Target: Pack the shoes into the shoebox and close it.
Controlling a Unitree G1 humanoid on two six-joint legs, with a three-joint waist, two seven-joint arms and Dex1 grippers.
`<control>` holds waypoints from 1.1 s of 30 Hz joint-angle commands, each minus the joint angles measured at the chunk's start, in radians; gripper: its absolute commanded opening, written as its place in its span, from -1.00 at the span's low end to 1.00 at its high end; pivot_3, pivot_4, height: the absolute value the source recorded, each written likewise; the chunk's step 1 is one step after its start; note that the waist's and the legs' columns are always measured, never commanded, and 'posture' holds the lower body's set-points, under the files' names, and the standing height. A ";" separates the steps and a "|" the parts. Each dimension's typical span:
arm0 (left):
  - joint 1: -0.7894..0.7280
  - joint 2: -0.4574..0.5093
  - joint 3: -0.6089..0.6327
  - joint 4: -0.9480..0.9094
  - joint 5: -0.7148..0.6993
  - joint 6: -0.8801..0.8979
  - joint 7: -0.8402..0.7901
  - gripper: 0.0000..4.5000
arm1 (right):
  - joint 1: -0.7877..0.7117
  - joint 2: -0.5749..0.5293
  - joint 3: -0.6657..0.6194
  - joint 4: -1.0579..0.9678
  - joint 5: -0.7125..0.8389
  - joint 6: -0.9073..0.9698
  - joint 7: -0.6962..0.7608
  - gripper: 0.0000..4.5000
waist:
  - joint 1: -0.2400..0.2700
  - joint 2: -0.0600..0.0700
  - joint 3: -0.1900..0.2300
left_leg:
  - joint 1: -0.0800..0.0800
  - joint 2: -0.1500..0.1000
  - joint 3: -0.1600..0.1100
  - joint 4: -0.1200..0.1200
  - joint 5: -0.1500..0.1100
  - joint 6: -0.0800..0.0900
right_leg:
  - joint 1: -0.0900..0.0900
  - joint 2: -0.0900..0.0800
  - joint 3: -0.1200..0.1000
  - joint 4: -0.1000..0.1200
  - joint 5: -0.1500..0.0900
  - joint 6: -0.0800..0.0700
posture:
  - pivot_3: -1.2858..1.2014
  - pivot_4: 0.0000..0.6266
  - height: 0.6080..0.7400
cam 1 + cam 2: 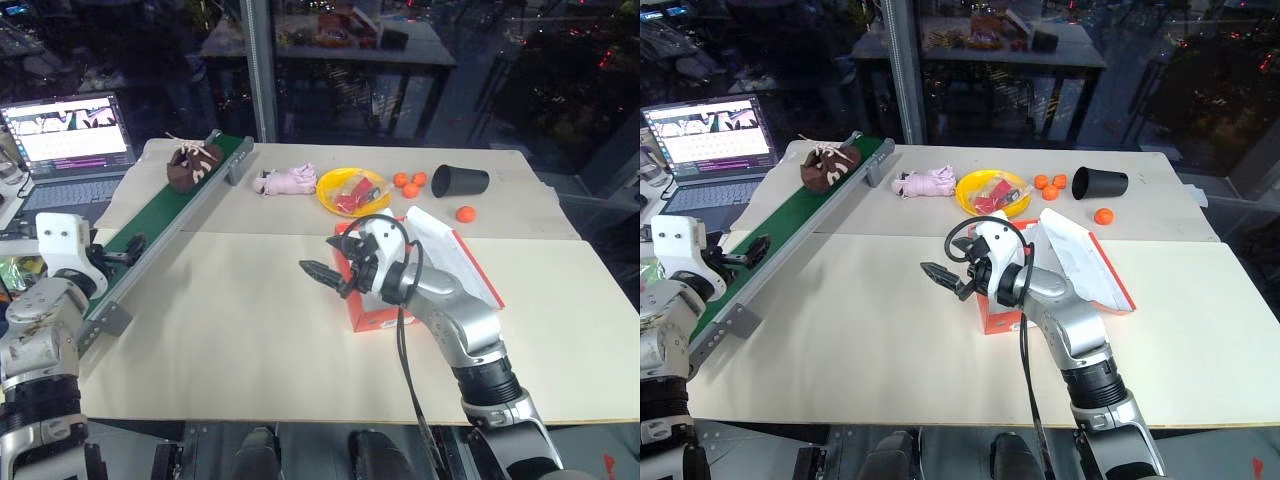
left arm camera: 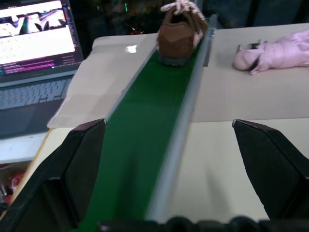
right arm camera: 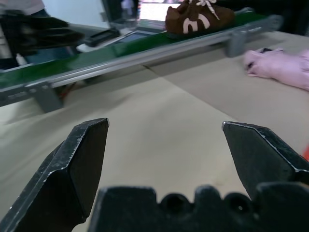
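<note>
Resting: shoe (image 1: 193,165) on belt (image 1: 170,222) | left hand (image 1: 125,249) spread, well apart

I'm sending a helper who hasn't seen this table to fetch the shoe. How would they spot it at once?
Find the long green conveyor belt running along the table's left side, beside the laptop. At its far end sits the shoe, dark brown with white laces and white side markings. The nearby pink cloth bundle lies off the belt, on the table.

Silver arms w/ black joints, black cable, black fingers (image 3: 79,164).
</note>
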 commanded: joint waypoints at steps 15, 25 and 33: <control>-0.281 0.059 -0.083 0.627 0.100 -0.379 -0.125 1.00 | 0.026 -0.069 -0.085 -0.153 0.019 0.072 -0.045 0.99 | 0.001 -0.002 0.000 | -0.001 0.000 0.001 0.000 0.000 0.000 | -0.001 0.000 0.000 0.000 0.000 0.000 | 0.03 -0.52 1.00; -0.346 0.082 -0.057 0.773 0.099 -0.411 -0.057 1.00 | 0.030 -0.108 -0.104 -0.153 0.012 0.082 -0.048 0.99 | 0.000 -0.002 0.000 | -0.001 0.000 0.001 0.000 0.000 0.000 | -0.001 0.000 0.000 0.000 0.000 0.000 | 0.03 -0.52 1.00; -0.343 0.075 -0.065 0.809 0.111 -0.387 -0.030 0.77 | 0.024 -0.134 -0.101 -0.146 0.000 0.079 -0.047 1.00 | 0.000 -0.002 0.000 | -0.001 0.000 0.001 0.000 0.000 0.000 | -0.001 0.000 0.000 0.000 0.000 0.000 | 0.03 -0.52 1.00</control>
